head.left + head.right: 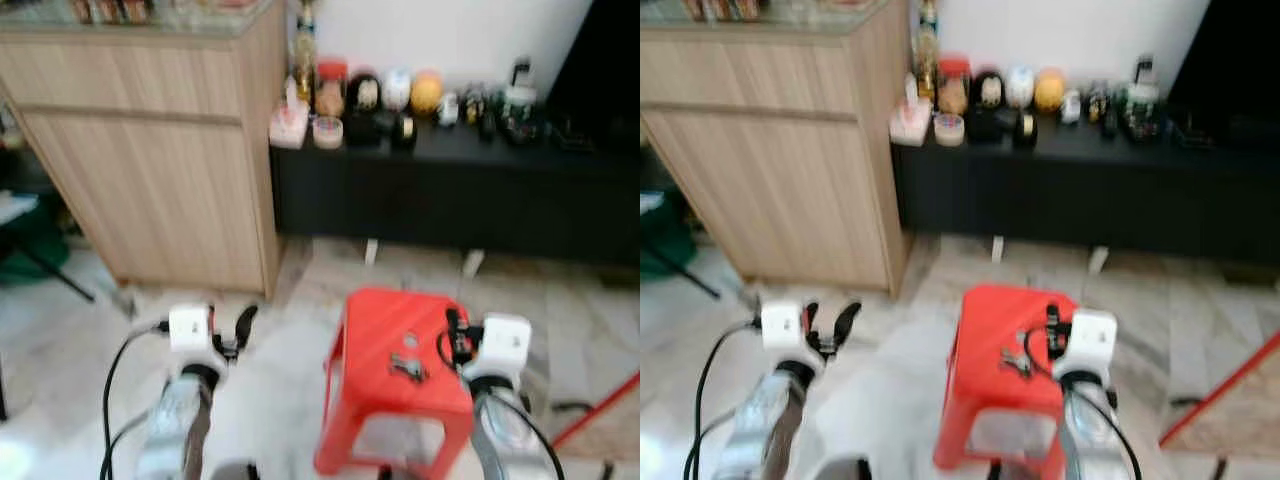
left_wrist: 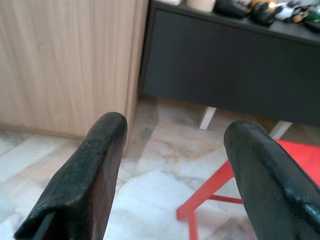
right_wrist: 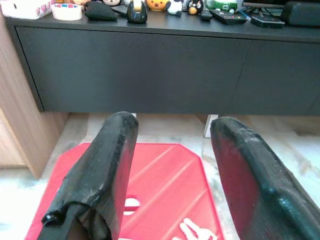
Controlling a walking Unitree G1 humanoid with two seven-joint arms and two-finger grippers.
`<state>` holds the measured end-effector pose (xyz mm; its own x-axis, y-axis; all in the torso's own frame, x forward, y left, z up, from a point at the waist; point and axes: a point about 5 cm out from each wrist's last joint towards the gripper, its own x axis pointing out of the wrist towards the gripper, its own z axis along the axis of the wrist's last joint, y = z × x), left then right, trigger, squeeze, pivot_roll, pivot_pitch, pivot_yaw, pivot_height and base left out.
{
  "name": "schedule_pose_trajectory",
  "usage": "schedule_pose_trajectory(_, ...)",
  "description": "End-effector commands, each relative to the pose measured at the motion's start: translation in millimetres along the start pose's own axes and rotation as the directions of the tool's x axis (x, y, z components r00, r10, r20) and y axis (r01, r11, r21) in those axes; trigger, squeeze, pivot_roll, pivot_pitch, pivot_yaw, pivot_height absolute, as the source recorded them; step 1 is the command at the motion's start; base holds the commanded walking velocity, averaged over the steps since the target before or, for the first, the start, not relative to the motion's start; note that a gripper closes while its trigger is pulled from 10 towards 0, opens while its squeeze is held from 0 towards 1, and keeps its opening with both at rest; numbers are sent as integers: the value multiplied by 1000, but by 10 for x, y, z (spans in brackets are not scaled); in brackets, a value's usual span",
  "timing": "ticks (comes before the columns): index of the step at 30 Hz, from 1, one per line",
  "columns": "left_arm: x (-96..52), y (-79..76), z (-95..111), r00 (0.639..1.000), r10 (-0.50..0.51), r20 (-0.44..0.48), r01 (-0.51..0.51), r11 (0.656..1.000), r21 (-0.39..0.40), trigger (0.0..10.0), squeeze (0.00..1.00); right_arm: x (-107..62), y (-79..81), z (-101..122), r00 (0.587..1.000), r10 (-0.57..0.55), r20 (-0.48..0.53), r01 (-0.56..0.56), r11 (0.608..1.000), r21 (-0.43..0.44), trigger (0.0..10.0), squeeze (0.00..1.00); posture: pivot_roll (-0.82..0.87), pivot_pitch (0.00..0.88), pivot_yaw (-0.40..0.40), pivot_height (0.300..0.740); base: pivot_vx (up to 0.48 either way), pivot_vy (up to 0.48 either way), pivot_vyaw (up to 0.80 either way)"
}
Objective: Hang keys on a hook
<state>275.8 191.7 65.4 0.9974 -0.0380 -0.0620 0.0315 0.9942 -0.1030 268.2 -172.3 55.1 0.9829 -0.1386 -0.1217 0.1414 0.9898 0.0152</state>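
A small bunch of metal keys (image 1: 407,368) lies on top of a red plastic stool (image 1: 380,345) just in front of me. The keys (image 3: 192,231) peek in at the edge of the right wrist view, between the fingers. My right gripper (image 1: 453,338) hovers over the stool's right side, close to the keys, open and holding nothing. My left gripper (image 1: 240,330) is held over the marble floor to the left of the stool, open and empty.
A light wooden cabinet (image 1: 170,150) stands at the left. A low black sideboard (image 1: 450,190) runs along the back wall, loaded with several jars and toys (image 1: 395,95). A red pole (image 1: 600,410) slants in at the right. Pale marble floor (image 1: 280,380) surrounds the stool.
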Motion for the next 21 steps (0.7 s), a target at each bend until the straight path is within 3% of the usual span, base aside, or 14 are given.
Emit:
schedule_pose_trajectory(1,16,-9,9,1000,1,3,-1,1000,-13,10000,0,-11,-17,-22,1000,0,-8,0,1000,1,10000,0,-32,12,-68,626,240,0,-700)
schedule_pose_trajectory(13,27,-27,24,1000,-3,9,3,1000,-17,10000,0,-34,53,-32,998,64,-6,-64,996,-64,10000,0,-31,14,-68,626,100,0,0)
schedule_pose_trajectory(18,27,-34,21,1000,-4,10,5,1000,-19,10000,0,-34,48,-22,999,54,2,-53,997,-50,10000,0,-32,13,-68,626,240,0,572)
schedule_pose_trajectory(21,26,-36,19,1000,-5,8,5,1000,-21,10000,0,-34,22,-24,999,32,-1,-32,999,-19,10000,0,-33,14,-69,626,251,0,0)
